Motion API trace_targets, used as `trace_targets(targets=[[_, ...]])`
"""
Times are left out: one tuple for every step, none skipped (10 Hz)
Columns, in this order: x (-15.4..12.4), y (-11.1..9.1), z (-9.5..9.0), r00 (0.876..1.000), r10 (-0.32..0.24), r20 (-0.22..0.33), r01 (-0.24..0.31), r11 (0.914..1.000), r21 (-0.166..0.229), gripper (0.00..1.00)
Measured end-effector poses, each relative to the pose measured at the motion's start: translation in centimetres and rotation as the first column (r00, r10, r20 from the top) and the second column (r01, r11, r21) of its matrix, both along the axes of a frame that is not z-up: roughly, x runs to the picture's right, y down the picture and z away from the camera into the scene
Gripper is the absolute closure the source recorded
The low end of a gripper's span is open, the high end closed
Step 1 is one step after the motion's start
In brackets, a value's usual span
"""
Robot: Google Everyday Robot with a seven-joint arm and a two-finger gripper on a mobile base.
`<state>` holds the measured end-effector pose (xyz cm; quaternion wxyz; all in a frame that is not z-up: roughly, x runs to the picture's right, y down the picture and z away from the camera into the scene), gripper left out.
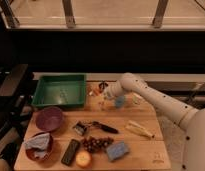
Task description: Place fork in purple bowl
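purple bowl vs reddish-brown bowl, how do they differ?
The round dark purple bowl looks empty; the round reddish-brown bowl holds a crumpled grey cloth. The purple one sits beside the green rectangular tray; the brown one at the table's front-left corner. Both stand upright. The gripper is right of the tray.

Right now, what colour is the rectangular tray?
Green tray, camera view; the claw is just right of it.
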<state>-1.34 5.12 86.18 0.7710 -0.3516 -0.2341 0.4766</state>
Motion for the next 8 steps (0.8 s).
trace_targets(targets=[[-2.03,-0.79,-0.32,0.999,0.003,0.04,-0.003,1.0,0.007,1.0],[-2.21,-0.82,-0.35,0.999,0.003,0.044,-0.003,1.0,0.007,1.0],[-1.93,-0.83,-0.36,0.999,0.005,0.041,-0.005,1.0,0.007,1.0],[-1.95,-0.74,-0.32,0.999,0.004,0.041,-0.004,1.0,0.006,1.0],[-2.21,-0.77,-0.36,0.999,0.002,0.044,-0.002,1.0,0.006,1.0],[-1.97,-0.79,-0.34,0.999,0.004,0.041,-0.005,1.0,0.007,1.0],[-1.83,-0.69,-0.22,0.999,0.004,0.04,-0.004,1.0,0.001,1.0],[-2.07,-0.56,-0.48,0.999,-0.018,0.045,0.018,0.9998,0.002,1.0]])
